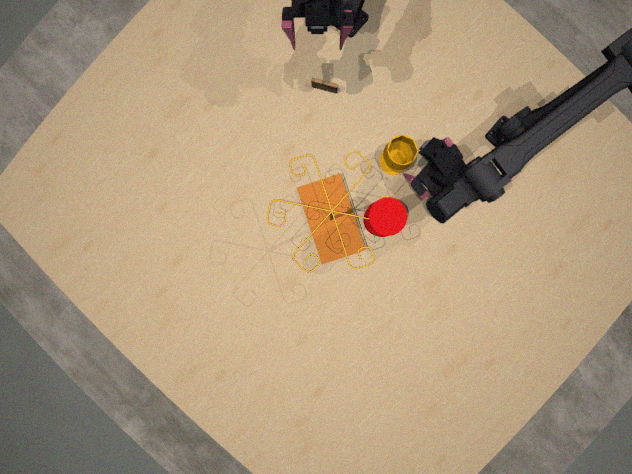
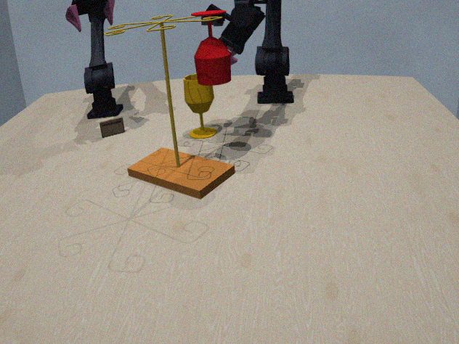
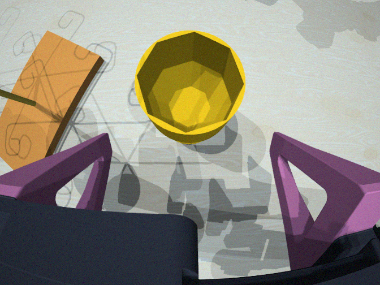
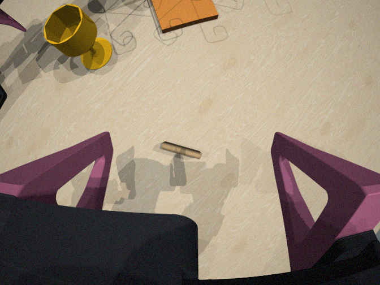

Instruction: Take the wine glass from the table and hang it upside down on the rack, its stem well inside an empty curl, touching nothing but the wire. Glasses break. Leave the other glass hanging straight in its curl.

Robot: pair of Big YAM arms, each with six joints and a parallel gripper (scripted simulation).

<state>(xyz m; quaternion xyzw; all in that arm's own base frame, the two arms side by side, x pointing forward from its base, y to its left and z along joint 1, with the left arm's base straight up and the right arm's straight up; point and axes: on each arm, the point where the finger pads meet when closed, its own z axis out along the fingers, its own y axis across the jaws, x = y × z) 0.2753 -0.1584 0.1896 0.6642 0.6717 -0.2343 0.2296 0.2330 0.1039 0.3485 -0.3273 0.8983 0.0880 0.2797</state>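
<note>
The yellow wine glass (image 1: 400, 152) (image 2: 199, 94) (image 3: 190, 104) (image 4: 72, 30) stands upright on the table. The red glass (image 1: 386, 216) (image 2: 213, 66) hangs upside down and straight from a curl of the rack (image 2: 169, 92), its foot above the wire. The rack's other curls are empty. My left gripper (image 1: 431, 163) (image 3: 190, 141) is open and empty beside the yellow glass, above the table; its fingertips are mostly hidden in the exterior view. My right gripper (image 1: 317, 48) (image 2: 94, 27) (image 4: 191, 141) is open and empty, high over the table, away from both glasses.
The rack's orange base (image 1: 316, 196) (image 3: 61, 55) (image 4: 190, 12) lies in front of the yellow glass in the exterior view. A small dark-and-tan block (image 1: 324, 85) (image 2: 112, 128) (image 4: 181, 150) stands below my right gripper. The red glass hangs close to my left arm in the top view.
</note>
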